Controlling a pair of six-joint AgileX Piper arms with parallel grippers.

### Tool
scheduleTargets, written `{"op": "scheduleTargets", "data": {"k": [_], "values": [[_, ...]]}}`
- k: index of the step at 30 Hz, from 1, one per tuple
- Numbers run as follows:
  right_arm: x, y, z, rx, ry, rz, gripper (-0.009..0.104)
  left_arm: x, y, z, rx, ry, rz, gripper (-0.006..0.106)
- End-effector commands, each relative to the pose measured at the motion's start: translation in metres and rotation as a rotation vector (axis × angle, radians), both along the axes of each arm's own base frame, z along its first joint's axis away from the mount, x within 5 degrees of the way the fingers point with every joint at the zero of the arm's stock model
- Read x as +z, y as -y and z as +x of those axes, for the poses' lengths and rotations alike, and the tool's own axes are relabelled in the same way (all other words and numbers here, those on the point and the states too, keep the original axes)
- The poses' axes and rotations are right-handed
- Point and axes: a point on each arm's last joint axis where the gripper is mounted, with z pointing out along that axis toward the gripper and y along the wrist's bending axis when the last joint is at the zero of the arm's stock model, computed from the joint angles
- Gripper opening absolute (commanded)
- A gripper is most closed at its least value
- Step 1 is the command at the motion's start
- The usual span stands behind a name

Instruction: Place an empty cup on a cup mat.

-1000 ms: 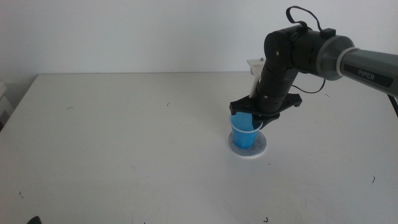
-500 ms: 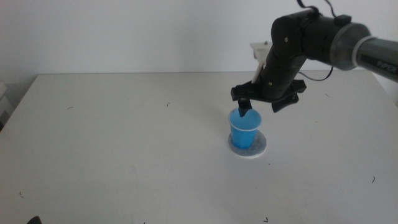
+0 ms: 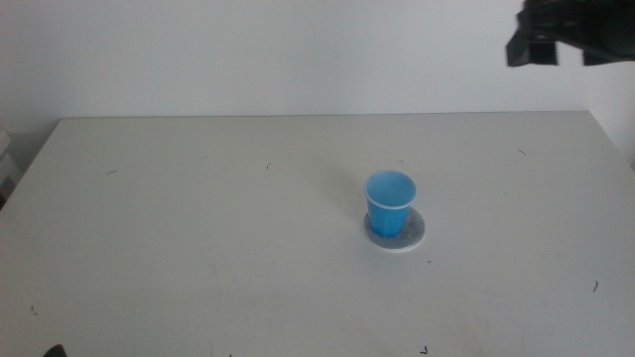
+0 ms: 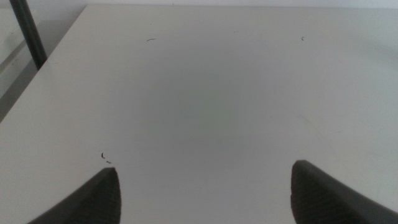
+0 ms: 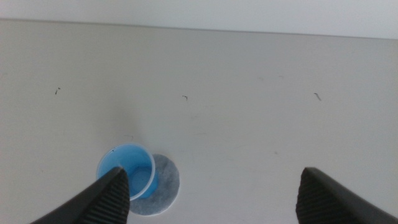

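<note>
Right hand point(image 5: 211, 199) spread wide, empty, high above the desk point(image 3: 198, 218), well clear of the cup point(image 3: 390, 202). Cup upright on the cup mat point(image 3: 417, 234), sitting toward one edge, not centred. Left hand point(image 4: 202, 193) also spread, over bare desk. Placement looks done, nothing left but parking the arm

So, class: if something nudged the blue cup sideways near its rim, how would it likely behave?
The cup looks like thin, empty plastic, so it is probably light and would slide or tip easily. It stands upright on the cup mat, narrower at its base than its rim, which probably favours tipping. Once on its side, it might roll in a curve.
</note>
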Motion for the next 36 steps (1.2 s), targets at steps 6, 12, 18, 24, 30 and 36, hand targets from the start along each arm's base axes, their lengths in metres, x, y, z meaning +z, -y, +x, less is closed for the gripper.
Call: {"op": "scheduleTargets", "data": {"k": [6,12,18,24,30,36], "values": [[0.031,0.039,-0.090,-0.035,0.288,0.044,0.087,0.008,0.000,0.001,0.000,0.075,-0.015,0.105],[0.003,0.054,-0.151,-0.009,0.478,0.070,0.087,0.008,0.000,0.001,0.000,0.075,-0.015,0.105],[-0.042,0.065,-0.196,0.003,0.569,0.074,0.087,0.008,0.000,0.001,0.000,0.075,-0.015,0.105],[-0.089,0.073,-0.225,-0.009,0.605,0.089,0.087,0.008,0.000,0.001,0.000,0.075,-0.015,0.105],[-0.119,0.077,-0.247,0.004,0.771,0.135,0.087,0.008,0.000,0.001,0.000,0.075,-0.015,0.105],[-0.149,0.080,-0.255,0.006,0.796,0.112,0.087,0.008,0.000,0.001,0.000,0.075,-0.015,0.105]]}}
